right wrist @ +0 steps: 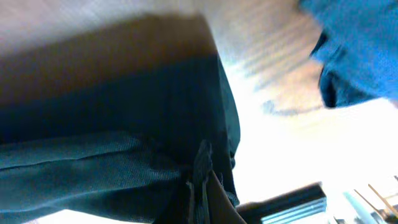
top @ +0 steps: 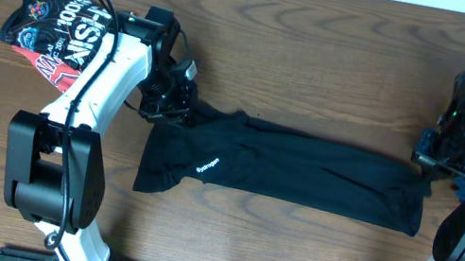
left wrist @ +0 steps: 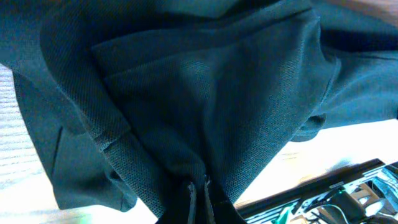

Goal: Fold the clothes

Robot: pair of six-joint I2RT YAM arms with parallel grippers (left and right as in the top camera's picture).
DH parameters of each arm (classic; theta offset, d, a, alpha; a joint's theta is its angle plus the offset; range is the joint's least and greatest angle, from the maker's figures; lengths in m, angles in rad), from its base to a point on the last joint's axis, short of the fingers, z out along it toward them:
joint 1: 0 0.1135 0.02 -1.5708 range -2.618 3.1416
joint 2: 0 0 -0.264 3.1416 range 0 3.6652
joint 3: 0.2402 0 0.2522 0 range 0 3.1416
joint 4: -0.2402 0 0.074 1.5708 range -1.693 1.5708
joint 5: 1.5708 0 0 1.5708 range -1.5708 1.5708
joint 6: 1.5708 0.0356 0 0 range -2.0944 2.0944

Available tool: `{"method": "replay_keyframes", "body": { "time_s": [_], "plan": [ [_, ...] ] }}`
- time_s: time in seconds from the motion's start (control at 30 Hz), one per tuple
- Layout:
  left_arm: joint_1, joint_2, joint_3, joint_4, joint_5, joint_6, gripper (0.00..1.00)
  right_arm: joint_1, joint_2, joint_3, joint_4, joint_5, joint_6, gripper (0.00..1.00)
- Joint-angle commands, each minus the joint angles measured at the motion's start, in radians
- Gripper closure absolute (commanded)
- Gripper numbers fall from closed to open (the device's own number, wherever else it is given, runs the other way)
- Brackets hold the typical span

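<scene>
Where the overhead view looks down, a black shirt (top: 301, 176) lies stretched on the wooden desk (top: 323, 51), long axis side to side, its white lettering too small to read. A red-black printed garment (top: 54, 27) sits far left.

Left wrist view: the left hand (left wrist: 200, 196) is clenched on bunched black fabric.

Right wrist view: the right hand (right wrist: 202, 183) pinches the shirt's edge, with a blue garment (right wrist: 357, 56) beyond.

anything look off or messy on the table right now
Nothing is damaged. The black shirt, pinched at each end by the left claw and right claw, sits askew, its left end bunched. The printed garment lies crumpled at the far left.
</scene>
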Motion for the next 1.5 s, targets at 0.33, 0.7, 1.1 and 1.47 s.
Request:
{"method": "replay_keyframes", "body": {
  "time_s": [0.33,0.7,1.1,1.47],
  "plan": [
    [0.004,-0.004,-0.098,0.009,-0.032,0.025,0.94,-0.013,0.006,-0.129,0.016,0.125,0.028,0.94],
    [0.013,-0.005,-0.084,0.142,0.059,0.02,0.94,-0.051,0.006,-0.129,0.003,0.118,0.031,0.97],
    [0.1,-0.127,-0.064,0.258,0.28,0.047,0.94,-0.051,0.006,-0.129,0.021,0.099,0.031,0.99],
    [0.051,-0.154,-0.141,0.115,0.154,0.077,0.94,-0.051,0.006,-0.196,0.049,0.091,0.023,0.94]
  ]
}}
